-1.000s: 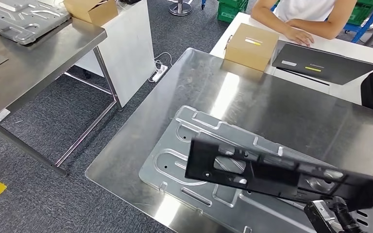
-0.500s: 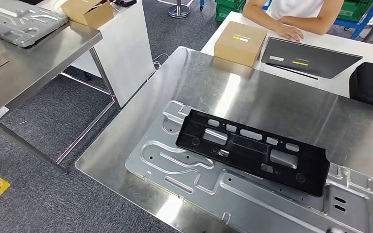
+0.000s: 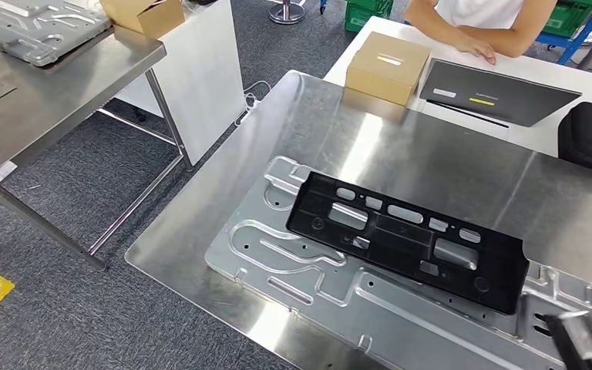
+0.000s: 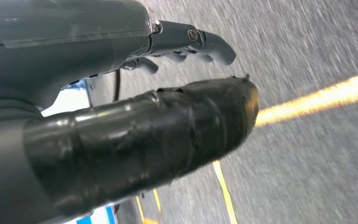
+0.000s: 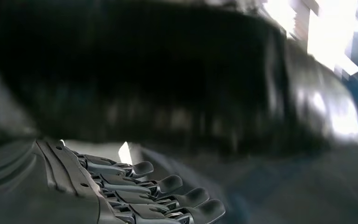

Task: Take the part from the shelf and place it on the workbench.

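Both hands hold nothing: left hand point(image 4: 135, 116) hangs over floor, right hand point(image 5: 135, 196) fingers spread

The left robot hand point(image 4: 121, 93) has a smooth dark grey cover, a thick thumb wrapped in glossy black tape, and slim dark fingers point(image 4: 205, 42) with a round screw head, while the right robot hand point(image 5: 121, 191) shows a grey ribbed cover and dark, rounded fingertips point(image 5: 186, 196).
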{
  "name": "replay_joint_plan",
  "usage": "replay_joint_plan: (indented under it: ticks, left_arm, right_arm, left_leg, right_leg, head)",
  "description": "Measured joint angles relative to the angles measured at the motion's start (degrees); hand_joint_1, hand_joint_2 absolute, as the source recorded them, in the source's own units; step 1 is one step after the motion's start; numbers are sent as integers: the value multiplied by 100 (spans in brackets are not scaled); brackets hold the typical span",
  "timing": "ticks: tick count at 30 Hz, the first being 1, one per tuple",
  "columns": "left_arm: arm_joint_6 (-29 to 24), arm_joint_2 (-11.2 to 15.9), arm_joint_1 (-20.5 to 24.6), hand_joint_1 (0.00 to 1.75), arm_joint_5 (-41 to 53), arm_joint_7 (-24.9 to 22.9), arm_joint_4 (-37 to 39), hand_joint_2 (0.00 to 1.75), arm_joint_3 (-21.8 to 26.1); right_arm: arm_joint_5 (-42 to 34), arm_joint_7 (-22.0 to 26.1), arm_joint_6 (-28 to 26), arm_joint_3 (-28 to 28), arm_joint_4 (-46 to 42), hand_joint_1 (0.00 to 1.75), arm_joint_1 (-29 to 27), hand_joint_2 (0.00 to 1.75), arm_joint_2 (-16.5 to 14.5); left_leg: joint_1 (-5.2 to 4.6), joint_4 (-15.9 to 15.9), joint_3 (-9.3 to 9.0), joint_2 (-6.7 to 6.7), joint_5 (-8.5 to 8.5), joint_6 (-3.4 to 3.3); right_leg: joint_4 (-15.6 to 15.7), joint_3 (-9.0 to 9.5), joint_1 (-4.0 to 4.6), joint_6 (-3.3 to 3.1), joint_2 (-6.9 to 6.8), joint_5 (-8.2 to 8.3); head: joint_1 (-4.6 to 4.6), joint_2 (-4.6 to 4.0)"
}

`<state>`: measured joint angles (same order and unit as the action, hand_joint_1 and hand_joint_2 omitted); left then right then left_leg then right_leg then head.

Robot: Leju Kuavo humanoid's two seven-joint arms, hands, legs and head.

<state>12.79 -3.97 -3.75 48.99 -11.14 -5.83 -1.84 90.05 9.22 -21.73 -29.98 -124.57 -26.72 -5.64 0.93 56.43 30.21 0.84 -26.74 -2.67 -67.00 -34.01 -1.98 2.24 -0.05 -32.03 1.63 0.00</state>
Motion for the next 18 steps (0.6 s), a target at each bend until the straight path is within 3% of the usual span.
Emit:
replay_joint_plan:
  ticks: [1,3,7,9,11,12,13,14,17,18]
  left_arm:
    - [-1,-19,-4,0,-3,-5,1,0,-1]
    - [0,-38,-5,0,-12,-9,2,0,-2]
    - [2,-66,-13,0,-25,-10,5,0,-3]
    - [0,-74,-5,0,-32,-9,6,0,-4]
    - [-8,-75,-2,0,-36,-8,6,0,-4]
    - [-16,-75,-2,0,-36,-8,6,0,-4]
    - [-27,-75,-3,0,-36,-9,6,0,-4]
    - [-42,-75,-3,0,-35,-9,6,0,-4]
    - [-82,-71,15,0,-32,-9,6,0,-8]
    - [-92,-70,23,0,-29,-8,6,0,-9]
  right_arm:
    - [-1,647,-323,-108,-78,0,115,0,-192]
    - [-7,1358,-696,-300,-219,0,263,0,-520]
    - [-20,1376,-779,-449,-344,0,414,0,-896]
    - [-20,1383,-767,-474,-344,0,472,0,-1028]
    - [-20,1423,-753,-487,-344,0,501,0,-1122]
    - [-20,1434,-741,-495,-343,0,509,0,-1159]
    - [-20,1431,-718,-501,-343,0,513,0,-1188]
    - [-20,1410,-681,-505,-342,0,514,0,-1211]
    - [-20,1373,-546,-511,-342,0,510,0,-1264]
    - [-20,1379,-513,-515,-341,0,508,0,-1276]
  left_leg:
    - [15,71,38,-7,-27,44]
    - [21,216,127,-28,-63,136]
    - [45,322,244,-38,-104,285]
    - [64,704,410,-39,-471,309]
    - [64,1425,652,-41,-957,309]
    - [61,1711,709,-41,-1102,301]
    - [57,1822,674,-42,-1149,283]
    - [48,1687,510,-42,-1093,251]
    - [-24,413,-364,-46,-747,118]
    - [-60,128,-528,-47,-678,95]
  right_leg:
    - [343,151,-18,42,12,154]
    - [718,287,-18,34,47,298]
    - [688,153,29,-187,64,385]
    - [714,65,38,-309,41,479]
    - [711,-67,78,-367,25,580]
    - [708,-142,104,-375,21,635]
    - [705,-213,129,-378,20,692]
    - [702,-278,152,-377,21,751]
    - [705,-406,179,-342,26,922]
    - [714,-425,174,-311,21,975]
  head:
    - [-1,0]
    - [5,1]
    - [13,1]
    - [13,0]
    - [15,0]
    - [15,0]
    - [16,0]
    - [15,1]
    - [12,1]
    - [14,1]
